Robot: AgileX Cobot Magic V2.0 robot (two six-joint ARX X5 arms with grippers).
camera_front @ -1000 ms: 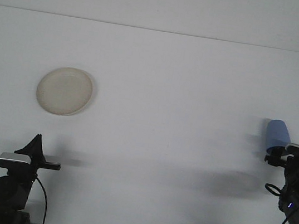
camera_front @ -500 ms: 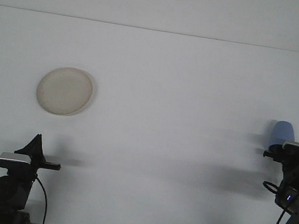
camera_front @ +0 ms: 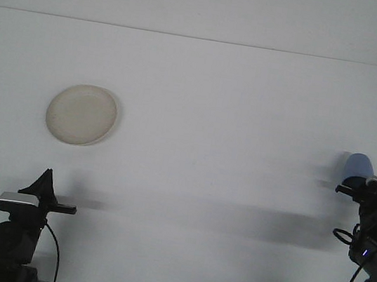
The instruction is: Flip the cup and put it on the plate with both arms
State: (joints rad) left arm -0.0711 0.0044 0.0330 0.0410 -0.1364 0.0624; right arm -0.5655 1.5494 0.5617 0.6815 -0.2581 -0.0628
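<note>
The blue cup sits at the surface's right edge, apparently held by the right pincer, though I cannot tell how its fingers stand. The left pincer, near the front left corner, is closed and empty. Keep the cup gripped firmly while turning it. The plate lies well apart, left of centre, with nothing between.

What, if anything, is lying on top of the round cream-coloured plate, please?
Nothing shows on the round cream-coloured plate; its whole face is bare. The blue cup is far off at the right pincer, which covers the cup's lower part.
</note>
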